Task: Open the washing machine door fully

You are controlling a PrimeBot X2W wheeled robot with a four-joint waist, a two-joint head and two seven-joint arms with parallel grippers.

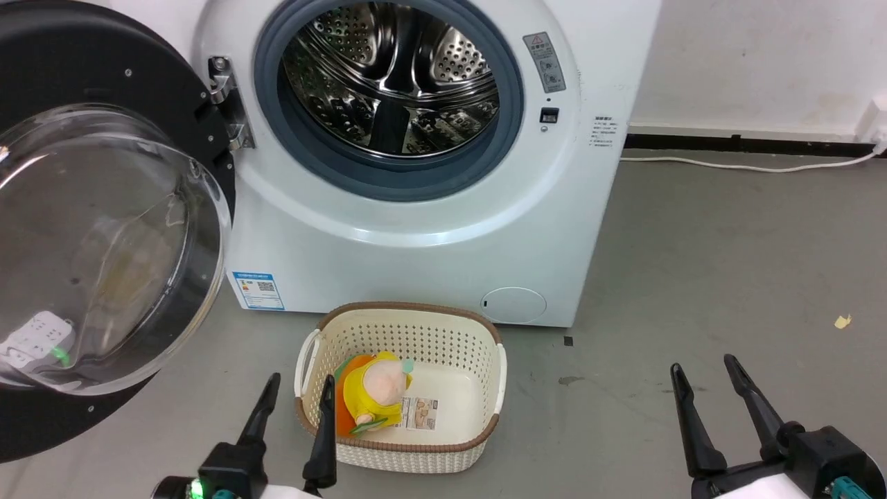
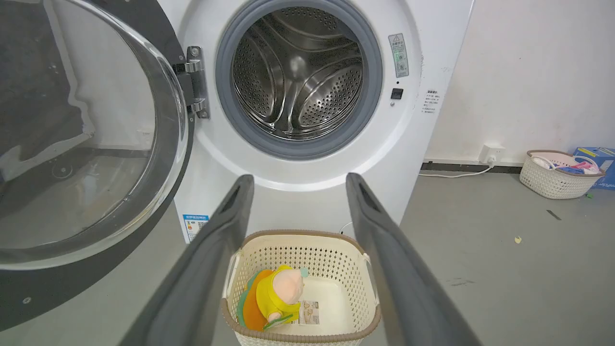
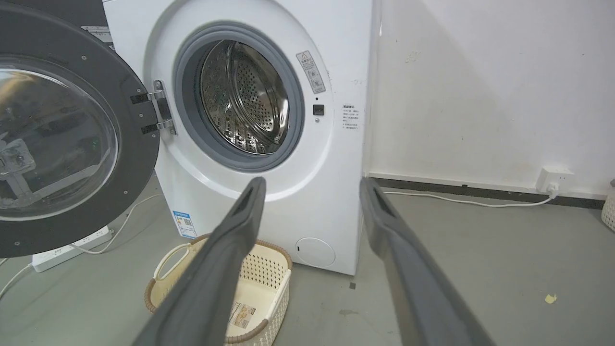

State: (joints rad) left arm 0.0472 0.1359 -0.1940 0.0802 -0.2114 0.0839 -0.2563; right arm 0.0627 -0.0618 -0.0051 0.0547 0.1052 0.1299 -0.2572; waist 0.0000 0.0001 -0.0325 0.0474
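Note:
The white washing machine (image 1: pixel 443 229) stands against the wall, its steel drum (image 1: pixel 395 76) exposed inside the grey rubber ring. Its door (image 1: pixel 104 242), black-rimmed with a bulging clear glass bowl, is swung wide to the left on its hinge (image 1: pixel 225 104); the same door (image 2: pixel 81 134) fills the left of the left wrist view, and the door (image 3: pixel 57 139) also appears in the right wrist view. My left gripper (image 1: pixel 298 391) is open, low, at the basket's left rim, apart from the door. My right gripper (image 1: pixel 707 374) is open over bare floor at the lower right.
A cream perforated basket (image 1: pixel 478 346) with a yellow and orange plush toy (image 1: pixel 374 391) sits on the floor before the machine. A second basket (image 2: pixel 557 173) of clothes stands by the right wall. A white cable (image 1: pixel 748 166) runs along the skirting; a power strip (image 3: pixel 72 245) lies under the door.

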